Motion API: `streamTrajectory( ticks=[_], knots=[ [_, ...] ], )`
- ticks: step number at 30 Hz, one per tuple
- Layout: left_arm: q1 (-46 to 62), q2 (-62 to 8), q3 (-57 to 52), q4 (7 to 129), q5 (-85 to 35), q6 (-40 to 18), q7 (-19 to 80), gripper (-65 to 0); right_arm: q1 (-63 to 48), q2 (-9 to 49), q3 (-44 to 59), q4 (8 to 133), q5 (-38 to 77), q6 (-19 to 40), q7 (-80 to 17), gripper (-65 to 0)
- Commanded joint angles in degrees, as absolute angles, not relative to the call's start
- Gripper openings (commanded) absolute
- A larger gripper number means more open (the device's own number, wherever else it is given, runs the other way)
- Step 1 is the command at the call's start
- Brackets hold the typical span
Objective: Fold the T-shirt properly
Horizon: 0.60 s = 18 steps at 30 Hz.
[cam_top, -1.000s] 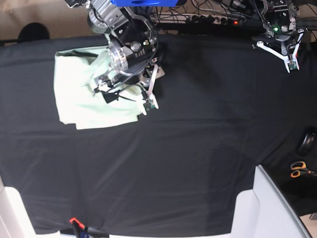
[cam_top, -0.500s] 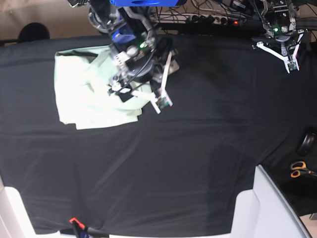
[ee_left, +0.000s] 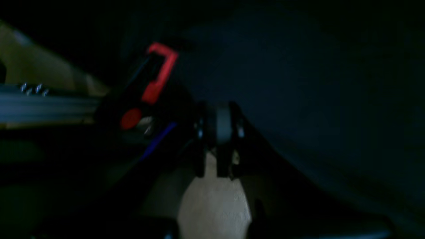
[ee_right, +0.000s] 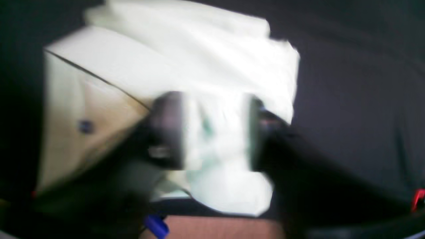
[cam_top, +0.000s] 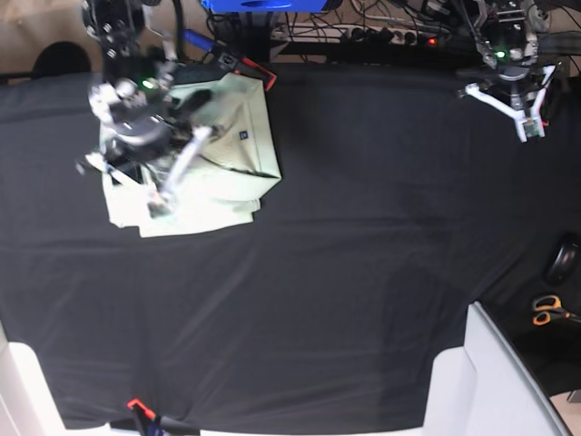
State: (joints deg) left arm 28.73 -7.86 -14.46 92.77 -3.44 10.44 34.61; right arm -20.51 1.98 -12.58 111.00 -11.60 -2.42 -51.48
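The pale mint T-shirt (cam_top: 227, 136) lies folded into a rough rectangle at the table's back left, with its tiny blue mark (cam_top: 243, 135) facing up. My right gripper (cam_top: 136, 182) hovers over the shirt's left part. In the blurred right wrist view its jaws (ee_right: 212, 132) stand apart, with the shirt's cloth (ee_right: 199, 49) showing between and beyond them; no grip is visible. My left gripper (cam_top: 529, 125) hangs at the back right, far from the shirt, over the black table cloth (cam_top: 363, 254). Its fingers (ee_left: 229, 139) are pressed together and hold nothing.
Cables and a power strip (cam_top: 390, 34) run along the back edge. A red clamp (cam_top: 259, 73) sits by the shirt's back corner and another (cam_top: 136, 404) at the front edge. Orange-handled scissors (cam_top: 549, 312) and a black round object (cam_top: 563, 262) lie at the right, beside a white surface (cam_top: 495, 381).
My right arm has swung from the shirt's right edge to over its left part, and its jaws have narrowed. The shirt's right side now lies folded flat. The left arm has barely moved.
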Motion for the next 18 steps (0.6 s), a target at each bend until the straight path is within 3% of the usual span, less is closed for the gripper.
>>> streamTrajectory(
  ticks=[1,2,4,7,14,18],
  knots=[
    [28.62,-8.4,-13.76,94.11,-3.03,10.68,33.27,-60.0,-20.97,1.71,-9.98,112.13,-11.82,-2.68,-48.75,-59.2],
    [28.62,-8.4,-12.7,94.46,-3.03,10.68,33.1,-60.0,-22.11,1.19,-7.52,112.04,-11.82,-2.51,-47.78,-65.0],
    [28.44,-8.4,-10.33,95.43,-3.03,10.68,33.1,-60.0,-24.04,-0.13,-3.56,111.96,-11.82,-2.33,-46.46,-61.8],
    [27.21,-8.4,-7.87,95.96,-2.59,10.68,33.27,-60.0,-25.8,-1.27,-1.45,111.78,-11.82,-2.24,-45.14,-65.0],
    [25.36,-8.4,-3.21,97.19,-3.12,10.51,33.19,-59.6,-27.47,-2.07,-1.19,110.64,-11.82,-2.24,-44.7,-64.7],
    [24.48,-8.13,1.19,101.14,-5.32,2.42,33.63,-59.3,-27.12,-2.07,-1.19,110.55,-11.82,-2.24,-44.7,-64.7]
  ],
)
